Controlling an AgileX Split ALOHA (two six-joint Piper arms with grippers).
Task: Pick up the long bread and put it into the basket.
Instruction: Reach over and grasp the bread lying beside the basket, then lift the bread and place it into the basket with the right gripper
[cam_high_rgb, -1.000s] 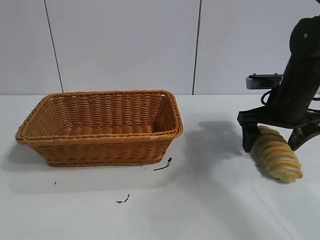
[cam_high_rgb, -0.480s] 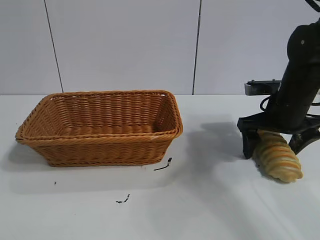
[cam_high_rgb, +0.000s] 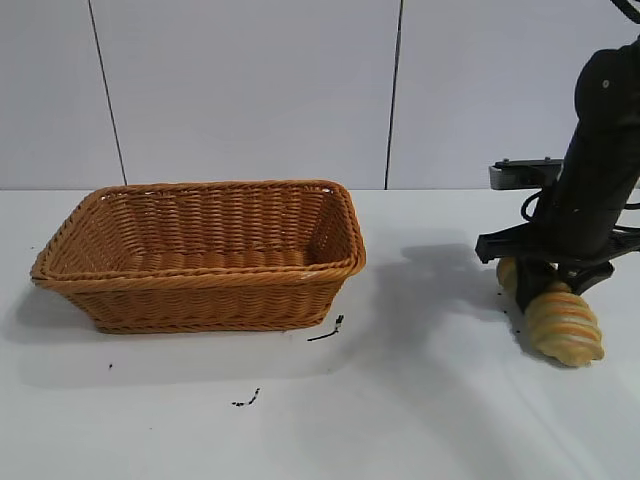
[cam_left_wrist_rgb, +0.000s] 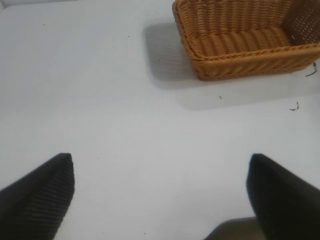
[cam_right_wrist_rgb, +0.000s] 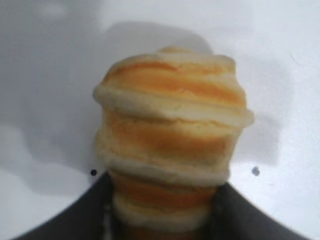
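Note:
The long bread (cam_high_rgb: 562, 322), tan with orange ridged stripes, lies on the white table at the right. My right gripper (cam_high_rgb: 548, 278) is shut on its rear part, with both fingers pressed against its sides; in the right wrist view the loaf (cam_right_wrist_rgb: 172, 135) sticks out from between the dark fingers (cam_right_wrist_rgb: 85, 215). The orange-brown wicker basket (cam_high_rgb: 200, 285) stands empty at the left of the table, far from the loaf; it also shows in the left wrist view (cam_left_wrist_rgb: 245, 60). My left gripper (cam_left_wrist_rgb: 160, 200) is open and empty over bare table.
Small black scraps lie on the table in front of the basket (cam_high_rgb: 326, 331) and nearer the front edge (cam_high_rgb: 246, 399). A white panelled wall stands behind the table.
The right gripper's fingers, spread on either side of the loaf a second ago, have closed onto it. The loaf has turned slightly. The basket has not moved.

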